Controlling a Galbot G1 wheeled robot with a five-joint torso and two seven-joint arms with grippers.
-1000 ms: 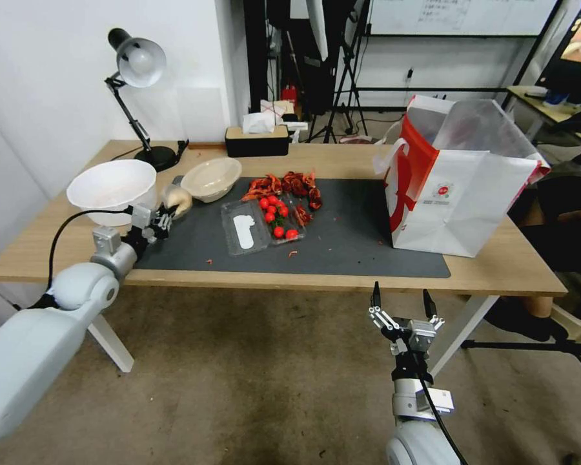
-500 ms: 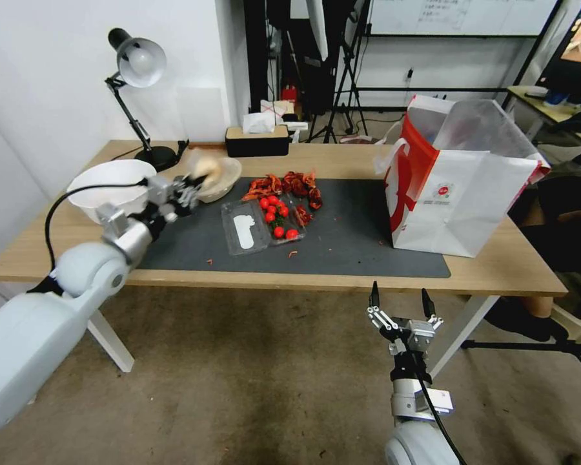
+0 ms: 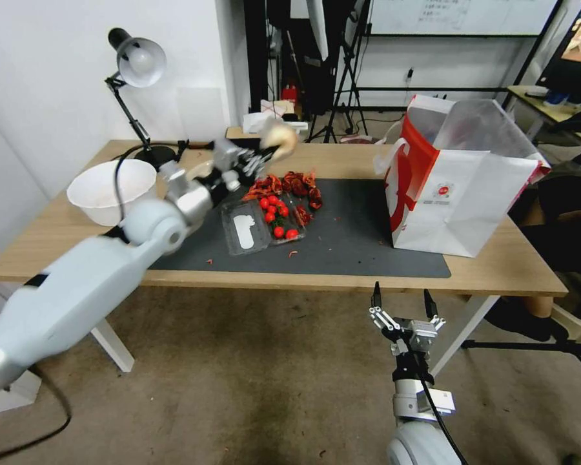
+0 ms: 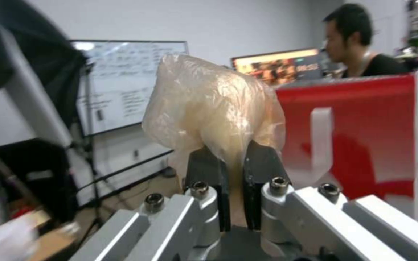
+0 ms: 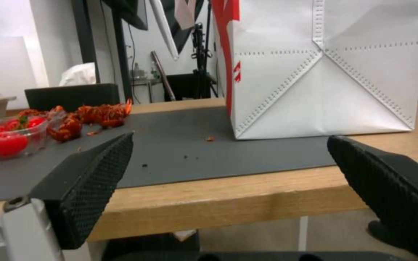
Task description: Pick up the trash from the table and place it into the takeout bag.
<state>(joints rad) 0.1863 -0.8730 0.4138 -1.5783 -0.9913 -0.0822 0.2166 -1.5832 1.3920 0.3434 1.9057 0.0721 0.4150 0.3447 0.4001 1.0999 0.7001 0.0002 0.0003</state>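
left gripper (image 3: 259, 157), upper centre of frame, pinching small clear bag (image 3: 279, 137); transfer step: next carry right, over takeout bag (image 3: 461, 187) opening.

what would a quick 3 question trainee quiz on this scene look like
1. True or false: the left gripper has its jaws shut on the small clear bag of beige food.
2. Where does the right gripper hang? A) inside the takeout bag B) below the front edge of the table, jaws open C) on the white bowl
3. Fill in: the clear tray on the grey mat holds small red ______.

Key: 1 true; 2 B; 3 tomatoes
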